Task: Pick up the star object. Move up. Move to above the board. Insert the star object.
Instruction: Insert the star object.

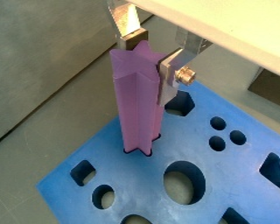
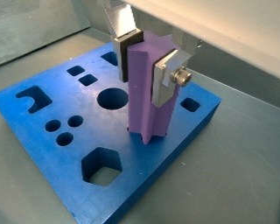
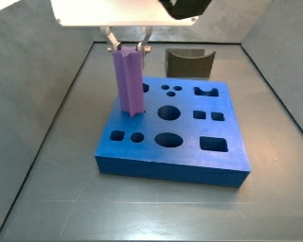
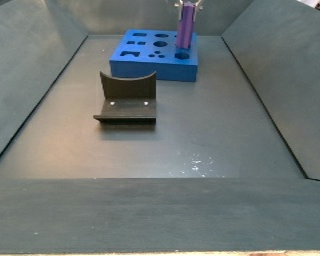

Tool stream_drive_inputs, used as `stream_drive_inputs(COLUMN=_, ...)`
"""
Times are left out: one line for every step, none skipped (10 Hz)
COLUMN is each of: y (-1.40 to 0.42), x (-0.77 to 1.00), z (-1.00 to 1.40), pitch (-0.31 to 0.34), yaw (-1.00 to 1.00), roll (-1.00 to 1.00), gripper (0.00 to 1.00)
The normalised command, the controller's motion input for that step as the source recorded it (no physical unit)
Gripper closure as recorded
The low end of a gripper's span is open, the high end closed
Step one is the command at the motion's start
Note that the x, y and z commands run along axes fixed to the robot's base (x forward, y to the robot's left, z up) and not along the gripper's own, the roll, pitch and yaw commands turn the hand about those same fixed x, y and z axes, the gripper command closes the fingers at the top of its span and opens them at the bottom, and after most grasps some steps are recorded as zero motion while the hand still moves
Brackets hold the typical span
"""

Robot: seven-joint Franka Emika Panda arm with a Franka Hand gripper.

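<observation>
The star object (image 1: 136, 101) is a tall light-purple ridged prism standing upright, seen too in the other wrist view (image 2: 152, 96). My gripper (image 1: 152, 59) is shut on its upper end, one silver finger on each side (image 2: 149, 63). Its lower end sits in a star-shaped hole near one edge of the bright blue board (image 1: 224, 179), and no gap shows beneath it. In both side views the star object (image 3: 129, 85) (image 4: 186, 25) rises from the board (image 3: 180, 163) (image 4: 149, 62) with the gripper (image 3: 126, 45) directly above it.
The dark fixture (image 3: 188, 63) (image 4: 125, 100) stands on the grey floor beside the board. Other round, square and odd-shaped holes (image 2: 111, 99) in the board stand empty. Sloped grey walls (image 4: 29, 90) enclose the floor.
</observation>
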Motion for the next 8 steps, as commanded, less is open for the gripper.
stream_drive_inputs(y=-0.18, x=-0.03, z=-0.83, pitch=-0.164, yaw=0.00, roll=0.18, gripper=1.00)
stream_drive_inputs(y=-0.15, x=-0.01, z=-0.80, pitch=-0.164, yaw=0.00, roll=0.20, gripper=1.00)
stream_drive_inputs(y=-0.14, x=0.00, z=-0.77, pitch=-0.170, yaw=0.00, roll=0.21, gripper=1.00)
stream_drive_inputs(y=-0.14, x=0.00, z=-0.77, pitch=-0.169, yaw=0.00, roll=0.21, gripper=1.00)
stream_drive_inputs(y=-0.13, x=0.00, z=-0.76, pitch=-0.169, yaw=0.00, roll=0.22, gripper=1.00)
stream_drive_inputs(y=-0.13, x=0.00, z=-0.75, pitch=-0.174, yaw=0.00, roll=0.22, gripper=1.00)
stream_drive_inputs(y=0.00, x=0.00, z=-0.29, pitch=-0.036, yaw=0.03, roll=0.02, gripper=1.00)
stream_drive_inputs(y=0.00, x=0.00, z=-0.29, pitch=0.000, yaw=0.00, roll=0.01, gripper=1.00)
